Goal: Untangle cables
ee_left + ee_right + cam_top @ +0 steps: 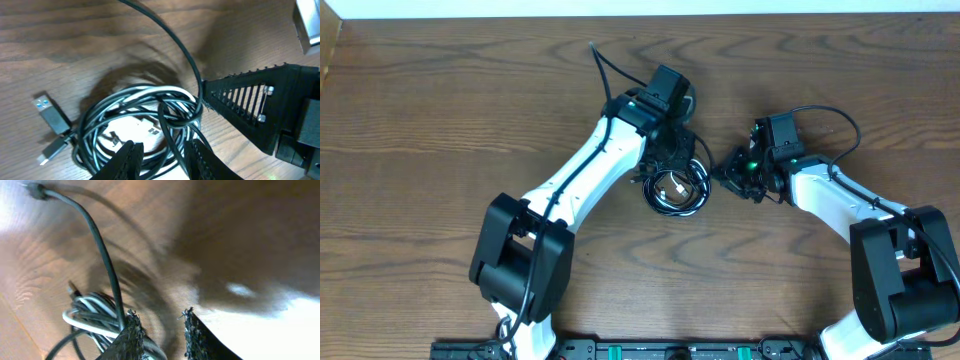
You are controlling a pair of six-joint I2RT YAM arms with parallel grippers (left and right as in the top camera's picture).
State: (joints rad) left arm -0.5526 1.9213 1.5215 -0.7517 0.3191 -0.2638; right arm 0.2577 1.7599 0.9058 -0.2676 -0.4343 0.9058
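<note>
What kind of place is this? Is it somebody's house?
Probably a robot lab or workshop, not a house: a left arm and a right arm stand at a wooden table, reaching over a coil of cables.

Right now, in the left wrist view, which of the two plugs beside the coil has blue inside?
The bigger plug, the upper one left of the coil of cables: its metal end shows blue. The smaller plug below it shows none.

cables [675, 190] partly hidden under the left arm [595, 160], lower loops cut off in left wrist view
</note>
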